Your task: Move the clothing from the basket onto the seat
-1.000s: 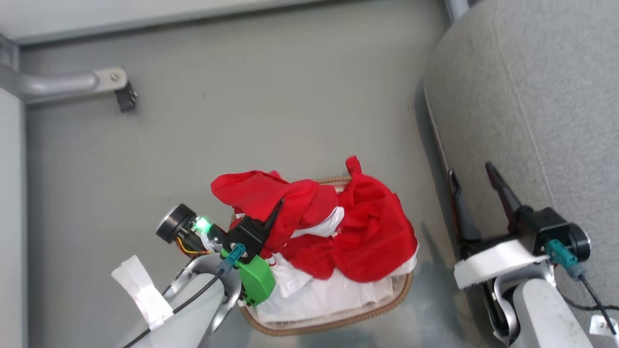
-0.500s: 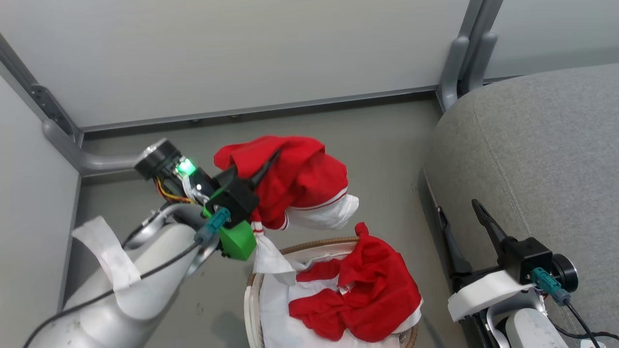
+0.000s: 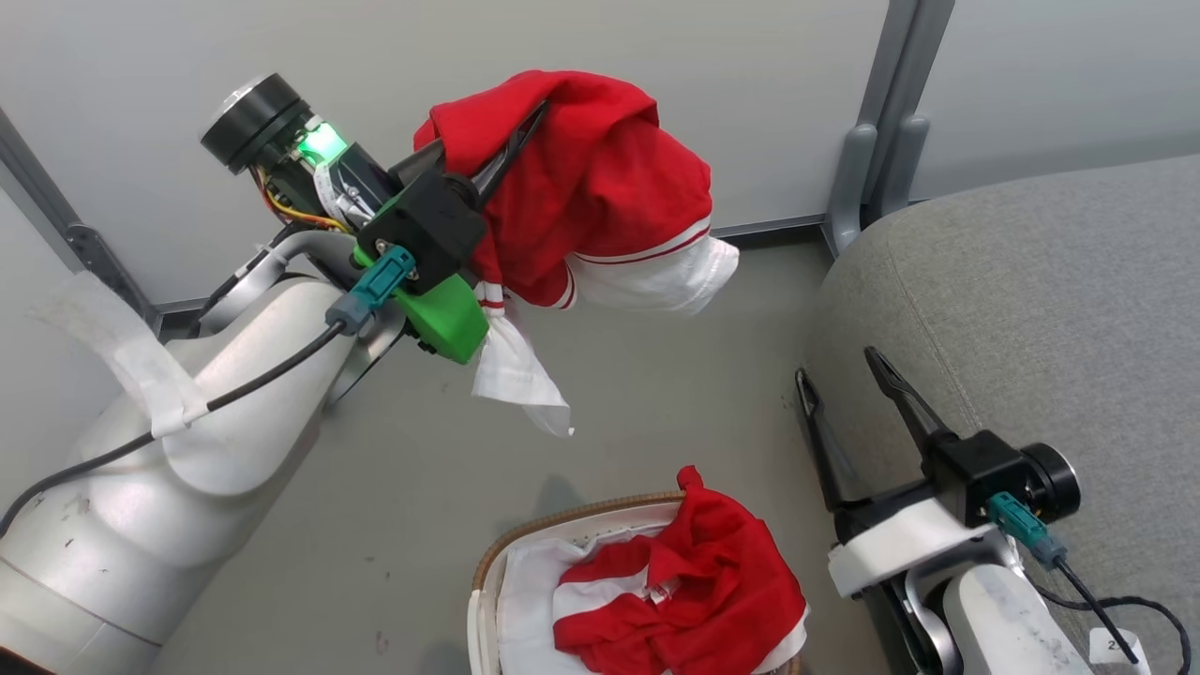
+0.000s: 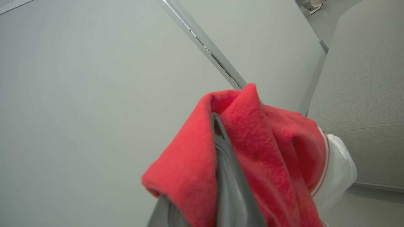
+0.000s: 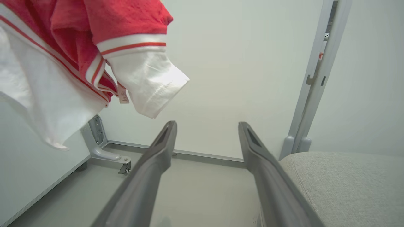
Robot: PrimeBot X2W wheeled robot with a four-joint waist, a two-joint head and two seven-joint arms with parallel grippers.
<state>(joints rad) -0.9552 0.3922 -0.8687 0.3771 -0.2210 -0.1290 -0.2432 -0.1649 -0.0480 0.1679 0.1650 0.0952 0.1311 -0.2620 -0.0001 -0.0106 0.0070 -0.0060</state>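
My left gripper (image 3: 511,141) is shut on a red garment with white trim (image 3: 600,187), held high above the floor to the left of the grey seat (image 3: 1031,309). In the left wrist view the red garment (image 4: 268,151) wraps over the dark fingers (image 4: 227,176). A second red garment (image 3: 712,591) lies in the white basket with the brown rim (image 3: 562,520) at the bottom. My right gripper (image 3: 844,375) is open beside the seat's edge with nothing between its fingers (image 5: 262,167). In the right wrist view the hanging garment (image 5: 79,47) is at upper left and the seat (image 5: 347,183) at lower right.
Pale wall panels with a grey metal post (image 3: 872,150) stand behind. A bracket with a caster (image 5: 107,154) sits at the floor's left corner. Grey floor (image 3: 656,403) lies between the basket and the wall.
The left gripper has lifted the red garment out of the basket and well above it. The head view has tilted up, so the basket has slid toward the bottom edge.
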